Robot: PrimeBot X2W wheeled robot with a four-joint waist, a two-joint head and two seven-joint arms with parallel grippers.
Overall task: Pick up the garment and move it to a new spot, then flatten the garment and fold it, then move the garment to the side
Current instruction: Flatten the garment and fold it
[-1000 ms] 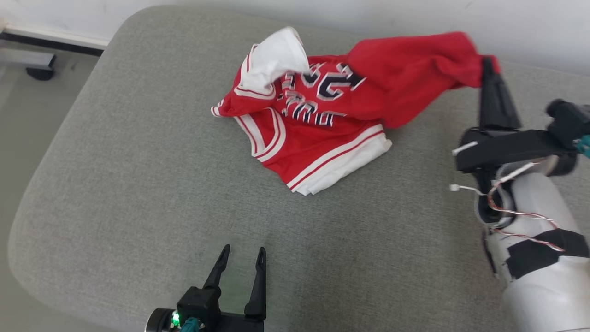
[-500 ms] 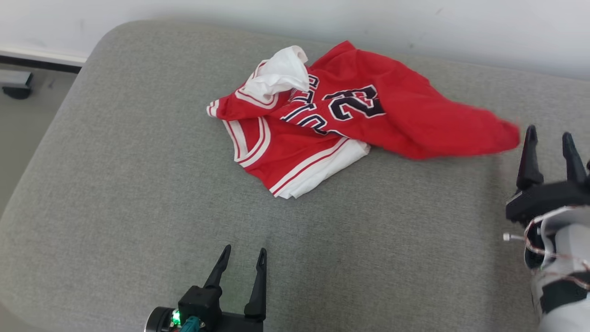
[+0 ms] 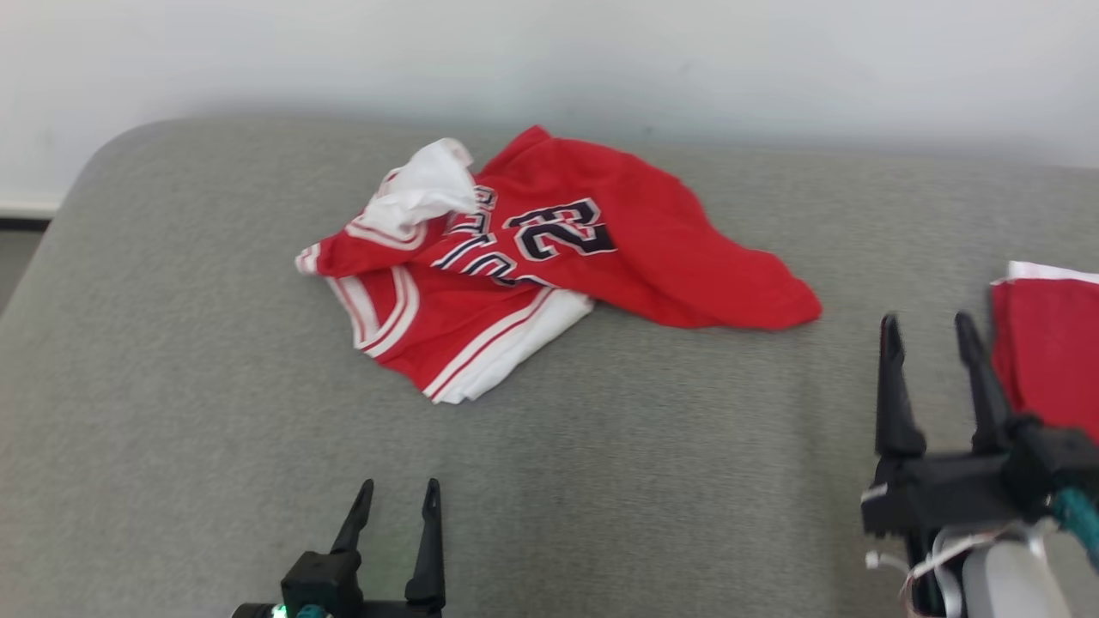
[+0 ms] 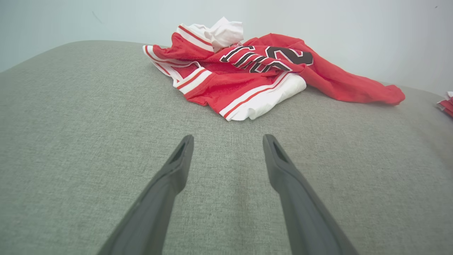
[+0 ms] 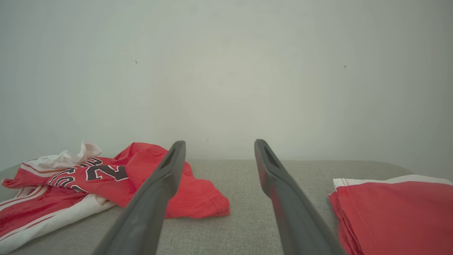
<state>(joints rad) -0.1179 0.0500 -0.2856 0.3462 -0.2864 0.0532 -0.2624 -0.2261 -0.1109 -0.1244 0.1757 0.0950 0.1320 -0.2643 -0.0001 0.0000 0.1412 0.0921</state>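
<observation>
The garment (image 3: 549,266) is a red jersey with white trim and dark lettering. It lies crumpled on the grey cushion (image 3: 215,386), a red flap stretched out to the right. The left wrist view has the garment (image 4: 254,74) ahead of the fingers, and in the right wrist view the garment (image 5: 106,180) sits at the lower left. My right gripper (image 3: 929,327) stands open and empty, right of the flap's tip. My left gripper (image 3: 397,491) is open and empty near the cushion's front edge, well short of the jersey.
A second red cloth with a white edge (image 3: 1047,343) lies folded at the right edge of the cushion, next to my right gripper; the right wrist view shows that cloth (image 5: 393,212) too. A pale wall (image 3: 549,60) runs behind the cushion.
My right gripper has let go of the garment's red end and drawn back toward me. The flap has dropped onto the cushion. The camera has shifted, bringing the second cloth into view.
</observation>
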